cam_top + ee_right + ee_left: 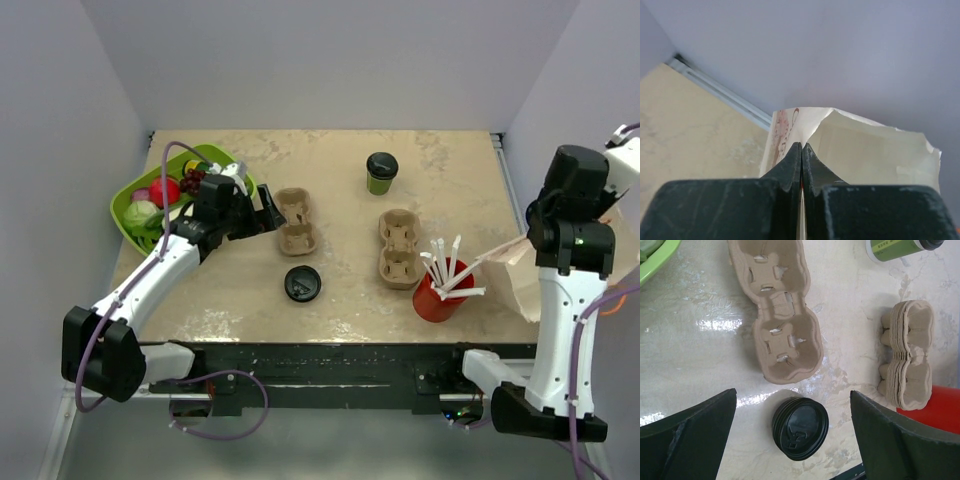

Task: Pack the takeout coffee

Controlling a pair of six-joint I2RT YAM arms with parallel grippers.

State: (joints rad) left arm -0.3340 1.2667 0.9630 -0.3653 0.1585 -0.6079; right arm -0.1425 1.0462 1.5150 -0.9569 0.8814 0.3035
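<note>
The takeout coffee (381,172), a small green cup under a black lid, stands upright at the far middle of the table; in the left wrist view only part of it shows at the top edge. My left gripper (268,215) hangs open over the table, with nothing between its fingers (793,391); a stack of loose black lids lies just below them. My right gripper (801,145) is shut on the top edge of a white paper bag (865,150) at the right side of the table (510,262).
A pulp cup carrier (296,221) lies by the left gripper, with the loose black lids (302,284) nearer the front. A stack of carriers (398,247) and a red cup with white straws (437,298) sit right of centre. A green tray (122,203) of toy food is at the far left.
</note>
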